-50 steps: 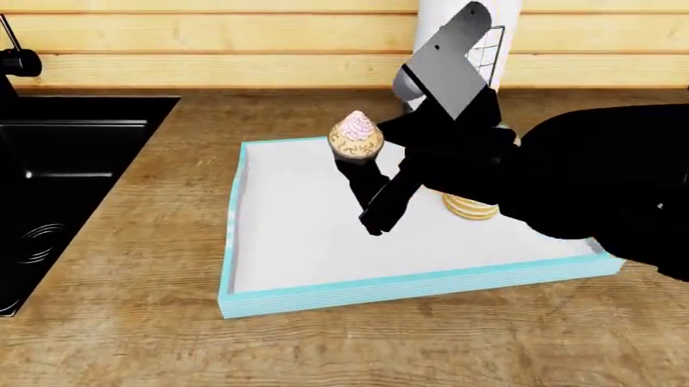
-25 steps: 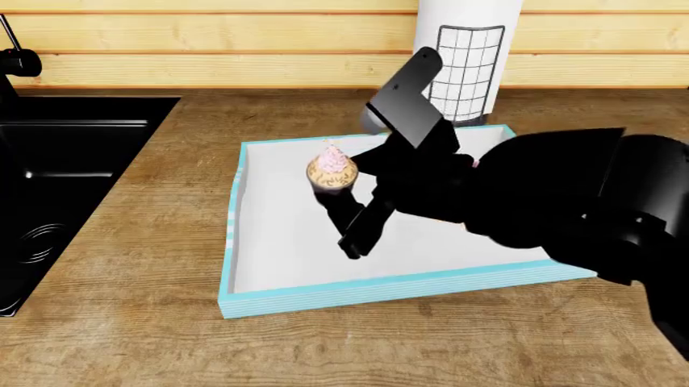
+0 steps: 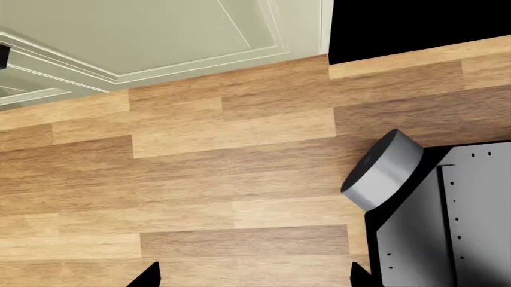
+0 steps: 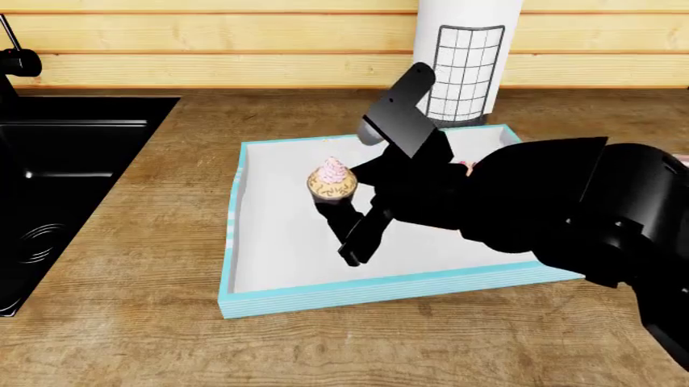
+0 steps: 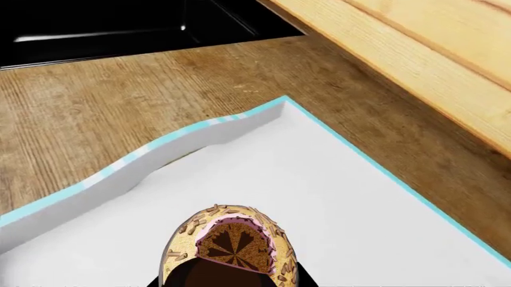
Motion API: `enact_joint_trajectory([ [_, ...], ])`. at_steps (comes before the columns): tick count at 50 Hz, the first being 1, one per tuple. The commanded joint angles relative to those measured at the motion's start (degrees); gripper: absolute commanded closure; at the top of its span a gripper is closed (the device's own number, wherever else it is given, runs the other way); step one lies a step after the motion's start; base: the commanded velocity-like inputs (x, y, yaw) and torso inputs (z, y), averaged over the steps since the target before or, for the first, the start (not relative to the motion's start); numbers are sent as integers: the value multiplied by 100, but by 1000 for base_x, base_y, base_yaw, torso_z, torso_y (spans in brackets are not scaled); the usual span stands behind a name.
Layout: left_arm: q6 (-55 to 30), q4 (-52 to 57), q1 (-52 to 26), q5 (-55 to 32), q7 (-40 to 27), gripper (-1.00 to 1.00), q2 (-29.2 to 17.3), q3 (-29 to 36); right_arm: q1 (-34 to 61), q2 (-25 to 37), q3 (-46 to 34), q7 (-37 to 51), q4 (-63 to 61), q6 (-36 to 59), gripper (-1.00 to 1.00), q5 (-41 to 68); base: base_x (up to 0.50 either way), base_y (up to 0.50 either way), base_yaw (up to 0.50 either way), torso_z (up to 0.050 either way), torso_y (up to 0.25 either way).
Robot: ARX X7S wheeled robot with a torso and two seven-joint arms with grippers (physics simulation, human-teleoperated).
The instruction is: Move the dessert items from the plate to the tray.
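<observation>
The tray (image 4: pixel 280 258), white-floored with low light-blue walls, lies on the wooden counter in the head view. My right gripper (image 4: pixel 342 211) is shut on the pink-frosted cupcake (image 4: pixel 331 181) and holds it tilted over the tray's left-middle part. In the right wrist view the cupcake (image 5: pixel 231 245) shows its dark wrapper base, with the right gripper (image 5: pixel 231 282) clamped on it above the tray floor (image 5: pixel 343 197). My right arm hides the pancake stack, and only a sliver of the plate shows at the right edge. My left gripper (image 3: pixel 254 278) hangs open over the wooden floor, away from the counter.
A black sink (image 4: pixel 76 177) with a faucet (image 4: pixel 16 56) is set into the counter at left. A white cylinder with a grid panel (image 4: pixel 465 64) stands behind the tray against the plank wall. The left wrist view shows a cabinet door (image 3: pixel 143 36) and the robot's base (image 3: pixel 447 221).
My right gripper has carried the cupcake leftward and lower over the tray, then nearly stopped. The arm now covers the pancake stack seen a second ago.
</observation>
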Motion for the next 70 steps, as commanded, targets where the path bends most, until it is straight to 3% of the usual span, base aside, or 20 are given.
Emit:
enact_joint_trajectory([
  [1,-3,0,0,-2,3,-100,1,-13,-26,-22,-48,-126,64,-46,100,-140,0,0,0,0,0],
  [8,-7,0,-1,3,-2,-100,1,-12,-36,9,-60,-120,22,-20,100,-113,0,0,0,0,0],
  [9,-8,0,-1,2,-1,-100,1,-12,-30,15,-58,-114,16,-12,-100,-108,0,0,0,0,0],
  [49,3,0,0,0,-20,-100,-3,27,446,294,436,368,-352,107,-100,276,0,0,0,0,0],
  [70,72,0,9,7,-46,-100,-5,44,987,1266,1251,1723,-1476,573,-100,1443,0,0,0,0,0],
])
